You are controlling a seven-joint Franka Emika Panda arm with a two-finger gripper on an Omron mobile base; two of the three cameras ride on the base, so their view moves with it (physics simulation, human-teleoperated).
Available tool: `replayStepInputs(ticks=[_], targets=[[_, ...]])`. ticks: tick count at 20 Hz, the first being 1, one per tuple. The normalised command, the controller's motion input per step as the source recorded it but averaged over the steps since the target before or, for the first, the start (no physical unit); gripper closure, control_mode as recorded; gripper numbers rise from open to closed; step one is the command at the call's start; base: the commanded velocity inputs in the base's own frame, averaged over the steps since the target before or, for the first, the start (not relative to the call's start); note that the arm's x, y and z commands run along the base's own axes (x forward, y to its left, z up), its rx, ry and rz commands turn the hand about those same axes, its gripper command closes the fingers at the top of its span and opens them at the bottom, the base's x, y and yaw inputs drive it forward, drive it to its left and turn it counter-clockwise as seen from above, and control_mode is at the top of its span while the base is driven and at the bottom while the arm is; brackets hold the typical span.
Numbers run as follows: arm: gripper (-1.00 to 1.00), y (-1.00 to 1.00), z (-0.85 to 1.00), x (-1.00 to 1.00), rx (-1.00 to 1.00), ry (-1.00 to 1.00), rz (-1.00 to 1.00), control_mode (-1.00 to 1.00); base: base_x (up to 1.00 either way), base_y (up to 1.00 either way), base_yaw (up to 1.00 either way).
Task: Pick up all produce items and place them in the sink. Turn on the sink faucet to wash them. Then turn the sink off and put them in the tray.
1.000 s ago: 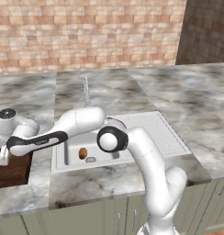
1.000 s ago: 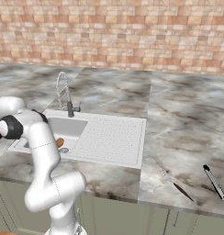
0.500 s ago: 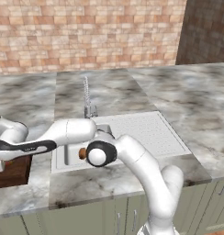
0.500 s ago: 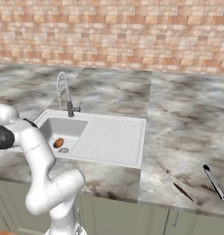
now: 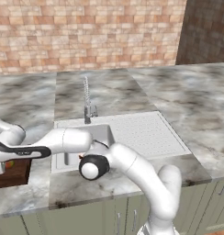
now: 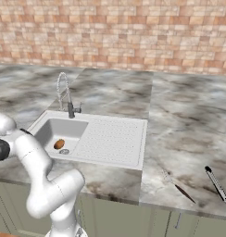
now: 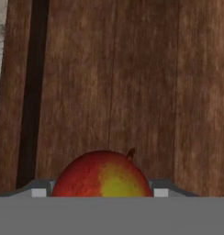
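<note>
Hanging over the tray (image 7: 132, 82), the gripper (image 5: 0, 166) is clasping the red-and-yellow-green fruit (image 7: 102, 174) between its fingers, the jaws standing wide around it (the fruit sits right at the hand camera's lower edge, stem up, with the tray's wooden floor behind it). Whether the fruit is touching the wood yet cannot be told. By my judgement the last stage is under way: the washed produce is going into the tray. The brown oval (image 6: 59, 144) is lying in the basin of the sink (image 6: 110, 139), near the drain, below the sink faucet (image 6: 65, 95). Next comes releasing the fruit and reaching back for the oval.
</note>
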Motion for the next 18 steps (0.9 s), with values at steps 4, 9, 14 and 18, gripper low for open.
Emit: replayStepInputs(ticks=[4, 9, 14, 18], targets=[[1.00, 0.00, -0.15, 0.06, 0.00, 0.00, 0.05, -1.00, 0.00, 0.00, 0.00], [-1.00, 0.03, -0.08, 0.08, 0.00, 0.00, 0.05, -1.00, 0.00, 0.00, 0.00], [-1.00, 0.00, 0.14, 0.01, 0.00, 0.00, 0.05, -1.00, 0.00, 0.00, 0.00], [-1.00, 0.00, 0.41, 0.00, 0.00, 0.00, 0.04, -1.00, 0.00, 0.00, 0.00]])
